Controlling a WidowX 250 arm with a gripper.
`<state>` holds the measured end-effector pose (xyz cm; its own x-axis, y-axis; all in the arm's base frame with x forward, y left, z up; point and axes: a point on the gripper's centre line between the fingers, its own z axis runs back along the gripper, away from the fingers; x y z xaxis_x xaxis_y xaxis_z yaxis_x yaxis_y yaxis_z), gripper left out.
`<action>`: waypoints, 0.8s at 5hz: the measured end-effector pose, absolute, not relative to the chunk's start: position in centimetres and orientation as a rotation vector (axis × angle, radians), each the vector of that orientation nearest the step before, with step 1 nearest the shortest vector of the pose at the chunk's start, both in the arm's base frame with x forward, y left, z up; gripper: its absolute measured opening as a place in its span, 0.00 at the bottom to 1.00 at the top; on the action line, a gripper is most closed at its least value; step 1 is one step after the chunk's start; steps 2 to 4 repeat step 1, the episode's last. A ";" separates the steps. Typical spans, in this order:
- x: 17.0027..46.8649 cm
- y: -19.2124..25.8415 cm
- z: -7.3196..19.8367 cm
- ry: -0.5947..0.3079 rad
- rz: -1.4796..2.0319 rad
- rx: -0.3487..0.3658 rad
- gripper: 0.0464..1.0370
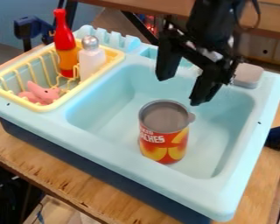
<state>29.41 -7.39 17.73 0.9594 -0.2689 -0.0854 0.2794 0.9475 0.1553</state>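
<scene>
Camera view: the black gripper [180, 90] hangs over the basin of the light blue toy sink [107, 140], its two fingers spread well apart and clasping nothing; the can [164, 138], red and orange with a grey top, stands upright on the basin floor below and is the thing nearest to those fingers, though a gap seems to lie between them and its rim; its flat base on the basin floor probably keeps it steady, and the basin walls around it would likely stop it from straying far if it were nudged; a small rounded tab juts from the side of its rim. On the sink's other side a yellow rack [78, 90] is set into the body, its slatted walls apparently there to pen in small things; inside it, the red bottle [64, 41] and the white shaker [91, 60] with a silvery cap stand near each other toward the back, where the rack's side may help brace such tall, narrow shapes; the pink toy [42, 93] lies low near the front corner, a soft-looking lump that needs little propping; the whole sink sits on a wooden table [66, 175], which bears its weight.
</scene>
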 end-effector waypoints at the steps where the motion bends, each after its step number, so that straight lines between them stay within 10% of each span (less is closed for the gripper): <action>1: 27.4 -7.1 18.6 -0.031 -0.323 0.119 0.96; 4: 27.4 -7.1 18.6 -0.031 -0.323 0.119 0.96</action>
